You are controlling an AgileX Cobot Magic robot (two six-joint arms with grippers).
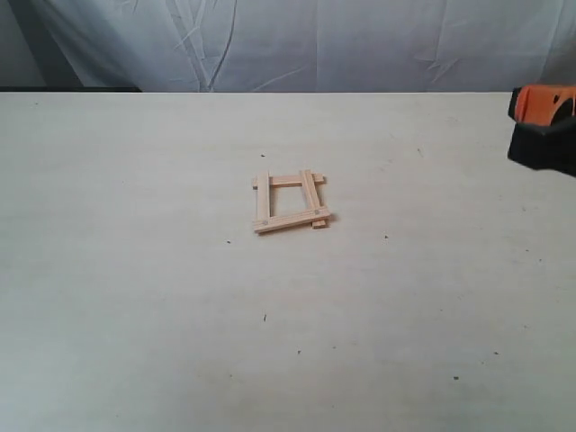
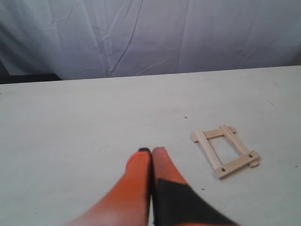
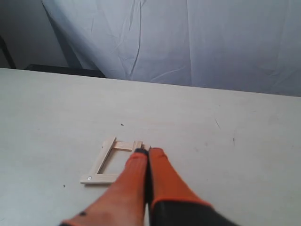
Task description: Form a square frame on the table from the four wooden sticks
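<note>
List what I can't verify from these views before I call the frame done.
- Right wrist view: the shut right claw hides one side of the square frame.
- Exterior view: the right claw is cut off by the picture edge, and the left claw is not in it.
- Exterior view: how the frame's corners stack is too small to judge.

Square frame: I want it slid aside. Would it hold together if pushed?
Probably not: the square frame looks like loose sticks merely overlapped at the corners, and it sits slightly skewed. Thin and flat, they would likely slide apart rather than roll.
</note>
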